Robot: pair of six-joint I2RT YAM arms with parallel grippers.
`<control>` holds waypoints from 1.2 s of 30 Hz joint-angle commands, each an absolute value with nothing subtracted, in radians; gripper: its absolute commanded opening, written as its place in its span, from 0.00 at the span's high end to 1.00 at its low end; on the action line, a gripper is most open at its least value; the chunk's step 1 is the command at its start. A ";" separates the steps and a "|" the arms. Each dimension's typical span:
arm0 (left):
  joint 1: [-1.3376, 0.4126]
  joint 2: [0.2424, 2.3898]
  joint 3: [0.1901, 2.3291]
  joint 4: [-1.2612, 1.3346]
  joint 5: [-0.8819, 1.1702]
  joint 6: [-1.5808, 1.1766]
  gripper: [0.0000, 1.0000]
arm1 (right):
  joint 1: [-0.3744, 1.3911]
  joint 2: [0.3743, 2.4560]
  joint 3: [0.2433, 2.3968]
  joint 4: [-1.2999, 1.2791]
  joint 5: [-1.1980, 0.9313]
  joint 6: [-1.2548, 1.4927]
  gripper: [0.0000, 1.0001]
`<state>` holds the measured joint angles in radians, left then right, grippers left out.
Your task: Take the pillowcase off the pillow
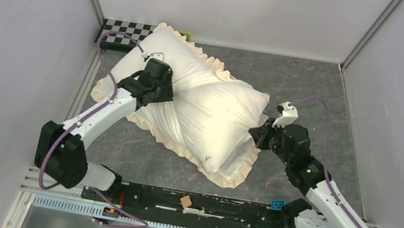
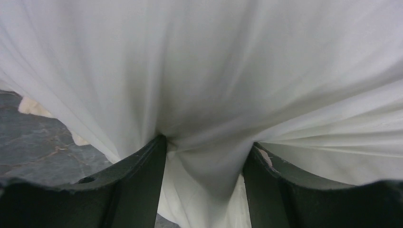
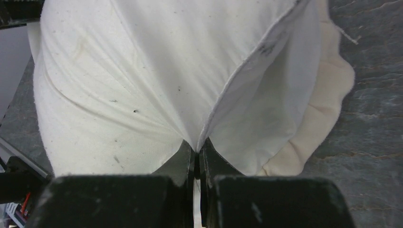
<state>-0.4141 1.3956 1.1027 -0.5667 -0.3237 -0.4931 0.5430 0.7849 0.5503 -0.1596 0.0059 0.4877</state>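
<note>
The pillowcase (image 1: 134, 62) lies diagonally on the table with its cream face up and a frilled border; its grey face is hidden. The plump white pillow (image 1: 222, 124) bulges out of it toward the right. My left gripper (image 1: 158, 85) sits on the cover's upper left part. In the left wrist view its fingers (image 2: 142, 166) stand apart, closed on a thick bunch of pillowcase fabric (image 2: 204, 95) with taut folds. My right gripper (image 1: 261, 133) is at the pillow's right end. It (image 3: 197, 149) is shut on the pillow's (image 3: 119, 85) seamed edge, above the frill (image 3: 328, 99).
A black-and-white checkerboard (image 1: 120, 35) lies at the back left corner. Grey enclosure walls (image 1: 16, 27) stand left, right and behind. A black rail (image 1: 197, 203) with the arm bases runs along the near edge. The grey marbled table top (image 1: 315, 89) shows right of the pillow.
</note>
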 commanded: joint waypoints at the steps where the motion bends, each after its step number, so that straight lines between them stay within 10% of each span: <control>1: -0.235 1.306 0.985 -0.459 -0.314 -0.554 0.39 | 0.448 0.696 0.666 -0.322 0.294 0.390 1.00; 8: -0.236 1.244 0.872 -0.245 0.065 -0.597 0.44 | 0.432 0.708 0.602 -0.166 -0.147 0.335 0.95; 12: -0.330 1.247 0.872 -0.242 0.134 -0.617 0.45 | 0.432 0.759 0.547 -0.080 -0.463 0.338 0.02; 27: -0.428 1.293 0.918 -0.273 0.053 -0.566 0.42 | 0.433 0.629 0.316 -0.171 -0.300 0.416 0.02; 36: -0.430 1.210 0.789 -0.166 0.007 -0.539 0.40 | 0.432 0.494 0.005 0.263 -0.497 0.657 0.02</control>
